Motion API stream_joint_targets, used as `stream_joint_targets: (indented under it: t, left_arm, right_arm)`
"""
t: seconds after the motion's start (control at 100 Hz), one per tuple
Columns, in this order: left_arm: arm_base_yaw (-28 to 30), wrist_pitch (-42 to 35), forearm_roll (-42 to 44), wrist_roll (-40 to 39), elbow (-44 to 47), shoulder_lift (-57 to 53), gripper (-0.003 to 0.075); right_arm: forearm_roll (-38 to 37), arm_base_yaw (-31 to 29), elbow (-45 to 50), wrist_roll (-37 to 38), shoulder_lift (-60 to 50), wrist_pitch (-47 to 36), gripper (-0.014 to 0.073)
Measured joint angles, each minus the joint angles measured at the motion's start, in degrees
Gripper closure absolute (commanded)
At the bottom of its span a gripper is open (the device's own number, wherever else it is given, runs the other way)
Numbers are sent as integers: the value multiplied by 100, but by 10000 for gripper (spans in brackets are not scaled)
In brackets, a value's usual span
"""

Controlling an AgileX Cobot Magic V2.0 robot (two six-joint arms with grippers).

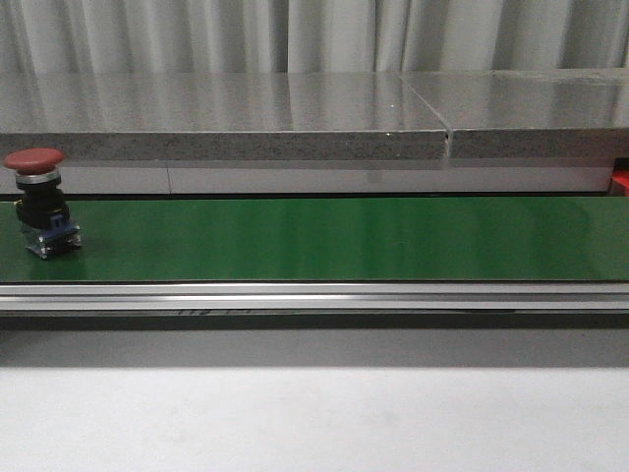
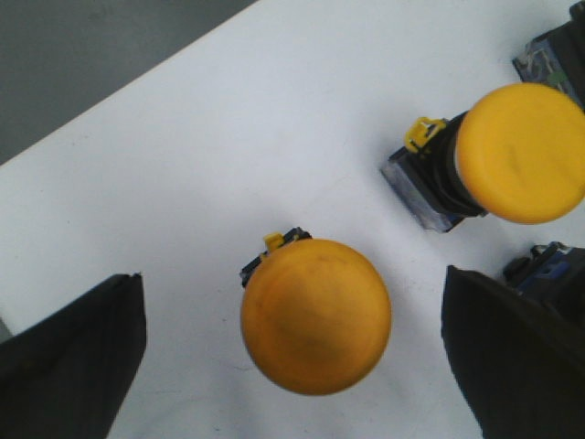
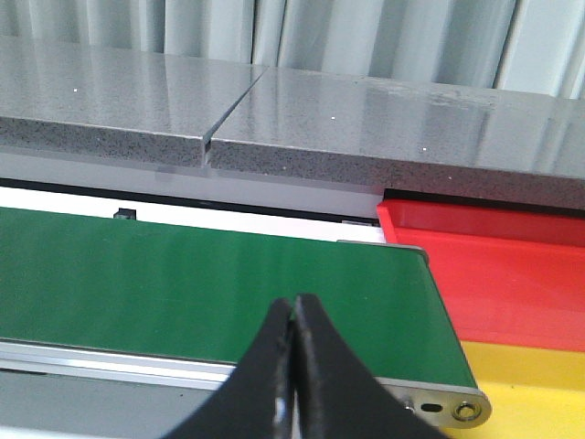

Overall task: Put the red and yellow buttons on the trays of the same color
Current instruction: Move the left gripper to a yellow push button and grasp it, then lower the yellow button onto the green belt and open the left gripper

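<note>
Industrial test bench, green conveyor belt (image 1: 344, 239), grey stone slab (image 1: 226, 118), curtain backdrop (image 1: 314, 34)

A green conveyor belt (image 1: 344, 239) runs across the front view from edge to edge, with a silver metal rail (image 1: 314, 297) along its near side. Behind the belt lies a grey speckled stone ledge (image 1: 226, 118), split by a narrow seam to the right of centre. Pale pleated curtains (image 1: 295, 34) hang behind it. The white desk (image 1: 314, 418) fills the foreground.
</note>
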Motion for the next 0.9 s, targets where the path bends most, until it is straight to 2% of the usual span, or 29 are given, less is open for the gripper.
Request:
stream_joint_targets:
  t: [0.22,0.29,0.36,0.49,0.61,0.79,0.9]
  left_arm:
    - [0,-234,-62,0,-21,164,104]
    - [0,-263,-87,0,-21,205,144]
    - [0,-263,-111,0,-21,240,230]
    - [0,-263,-176,0,-21,264,447]
    - [0,-263,-208,0,-21,264,591]
    - [0,-100,-289,0,-21,130,720]
    - [0,24,-328,0,-21,-236,739]
  right_arm:
    - [0,0,0,0,0,0,661]
    - [0,0,0,0,0,0,661]
    - [0,0,0,0,0,0,661]
    - [0,0,0,0,0,0,661]
    - [0,0,0,0,0,0,661]
    - [0,0,0,0,0,0,661]
    - [0,0,0,0,0,0,661]
